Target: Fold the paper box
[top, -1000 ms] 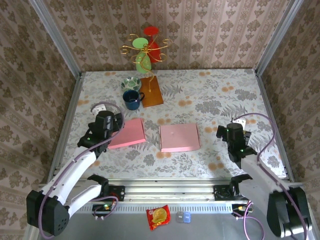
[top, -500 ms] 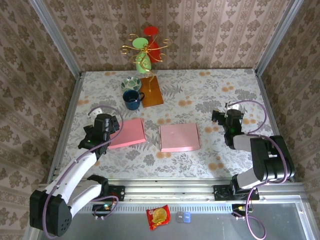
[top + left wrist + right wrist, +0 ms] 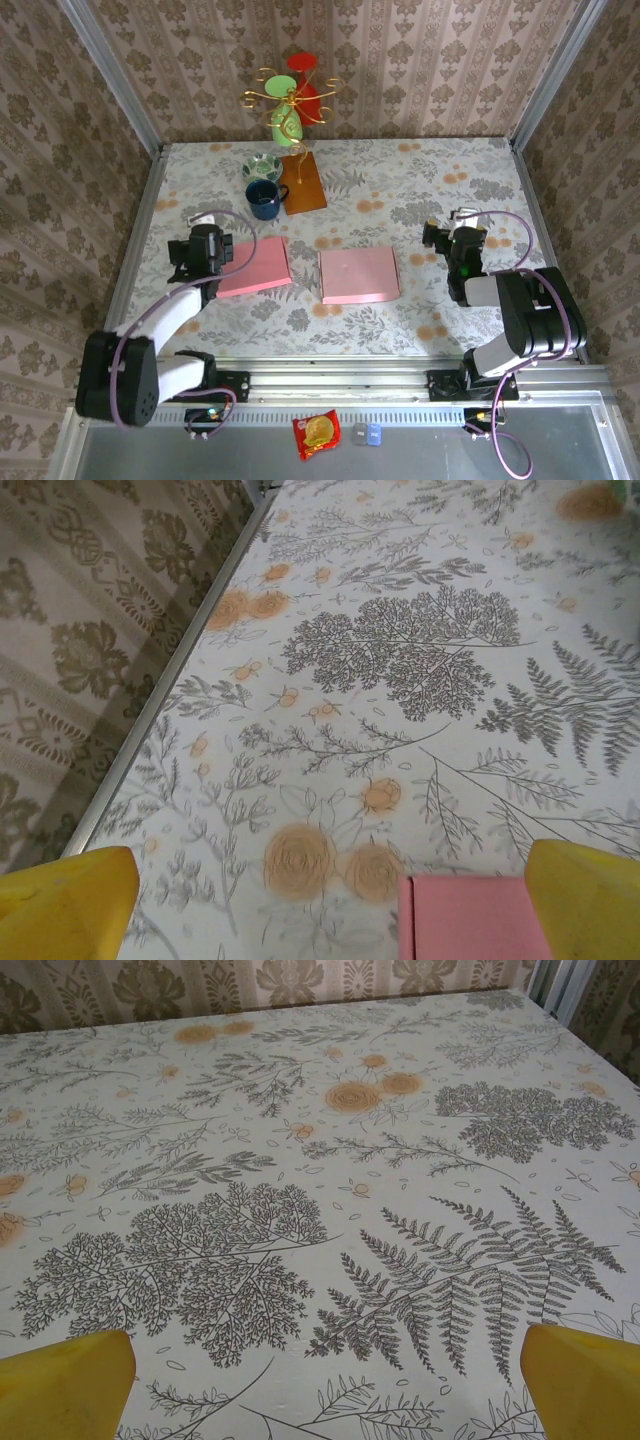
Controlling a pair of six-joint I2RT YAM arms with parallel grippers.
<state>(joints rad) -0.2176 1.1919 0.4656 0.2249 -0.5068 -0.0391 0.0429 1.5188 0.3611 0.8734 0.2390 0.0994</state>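
Two flat pink pieces of the paper box lie side by side on the floral table: one at centre (image 3: 359,274), the other to its left (image 3: 256,266). My left gripper (image 3: 206,243) hovers at the left piece's left edge, open. In the left wrist view its yellow fingertips (image 3: 62,908) stand wide apart, and the pink sheet's corner (image 3: 470,918) sits near the right finger, untouched. My right gripper (image 3: 456,240) is open over bare table to the right of the centre piece. Its yellow fingertips (image 3: 586,1382) are spread with nothing between them.
A blue mug (image 3: 263,199), a patterned bowl (image 3: 262,166), a brown board (image 3: 303,182) and a gold wire stand with red and green ornaments (image 3: 291,104) crowd the back left. Metal wall rails (image 3: 160,695) bound the table. A snack packet (image 3: 316,433) lies below the front rail.
The right arm has folded back and its gripper has moved up the table towards the far side. The left gripper has shifted slightly left and back. Both stayed open.
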